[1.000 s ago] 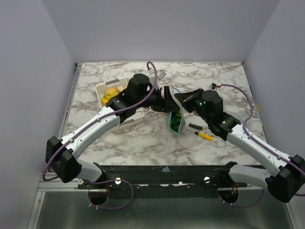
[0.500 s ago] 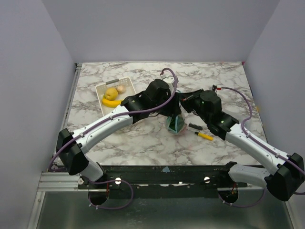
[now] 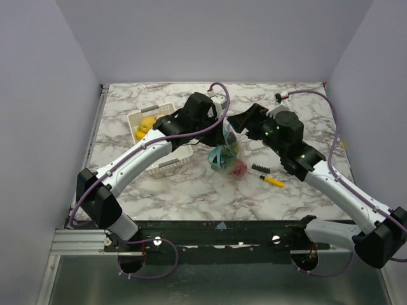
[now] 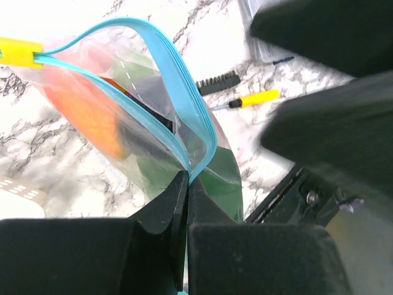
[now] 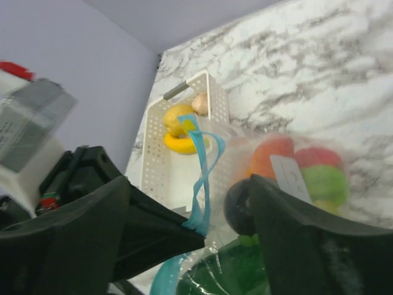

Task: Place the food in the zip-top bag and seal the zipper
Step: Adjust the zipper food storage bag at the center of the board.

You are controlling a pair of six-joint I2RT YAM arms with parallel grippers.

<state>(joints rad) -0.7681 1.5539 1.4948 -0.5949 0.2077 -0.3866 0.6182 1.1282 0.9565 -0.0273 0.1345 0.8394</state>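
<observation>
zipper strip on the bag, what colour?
The zipper is light blue; it shows best in the left wrist view.

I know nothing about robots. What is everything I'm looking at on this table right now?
table: one, white-grey marble, under everything
basket: one, white, far left
banana: one, yellow, in the basket
lemon: one, yellow, in the basket, beside the banana
beige piece: one, basket's far corner, too small to identify
zip-top bag: one, clear, table centre, mouth gaping
food: several pieces, red, orange, green and dark, inside the bag
zipper: one, light blue, along the bag's mouth
screwdriver: one, yellow and black, right of the bag
toothed piece: one, black, beside the screwdriver
left gripper: one, black, pinching the zipper
right gripper: one, black, open, at the bag
</observation>
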